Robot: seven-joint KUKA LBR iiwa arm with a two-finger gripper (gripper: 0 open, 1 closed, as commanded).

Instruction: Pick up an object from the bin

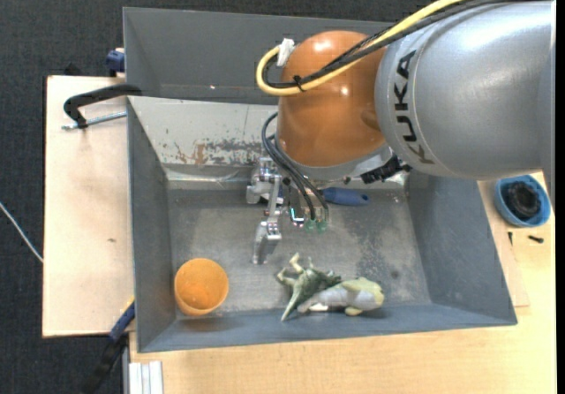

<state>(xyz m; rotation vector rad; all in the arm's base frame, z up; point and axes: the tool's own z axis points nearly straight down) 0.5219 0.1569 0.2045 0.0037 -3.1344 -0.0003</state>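
Near the toy dinosaur (331, 291) in the bin (455, 246) hangs the gripper (265, 244) of the arm (481, 74) marked KUKA, its opening unclear.

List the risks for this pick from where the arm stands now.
1. The end effector hangs over bare floor of the grey metal bin, between the round orange cup and the pale green-and-white toy figure; a grasp here would likely catch nothing.
2. The cup may slide or tip if nudged.
3. The figure lies close to the near wall, leaving little room.
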